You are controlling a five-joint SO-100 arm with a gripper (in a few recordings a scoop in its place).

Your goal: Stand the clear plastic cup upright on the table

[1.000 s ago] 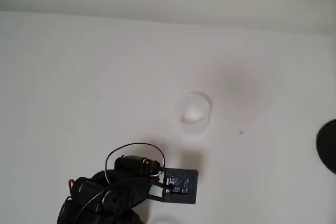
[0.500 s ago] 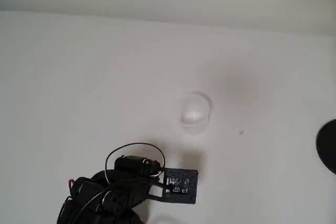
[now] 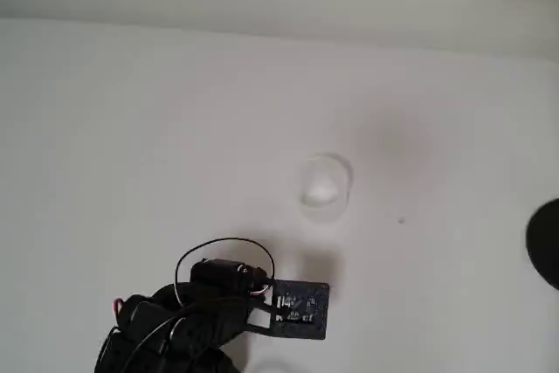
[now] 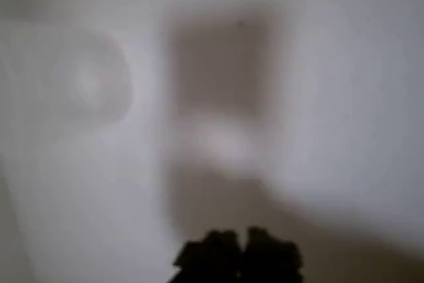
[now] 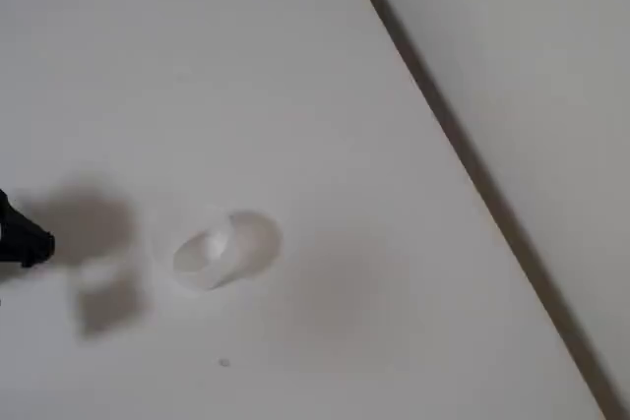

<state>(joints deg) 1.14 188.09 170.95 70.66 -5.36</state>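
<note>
The clear plastic cup [image 3: 325, 189] sits out on the white table [image 3: 131, 146], roughly mid-table in the overhead view, and nothing can be made out inside it. In the fixed view the cup [image 5: 224, 250] looks to be lying tipped on its side, though the outline is faint. The gripper [image 3: 293, 310] hovers nearer the bottom edge, a little left of the cup and apart from it, touching nothing. Its black square plate faces up. The wrist view is badly blurred, with only dark fingertips [image 4: 212, 253] at the bottom, so the jaws' opening cannot be told. A black round object [image 3: 545, 242] sits at the right edge.
</note>
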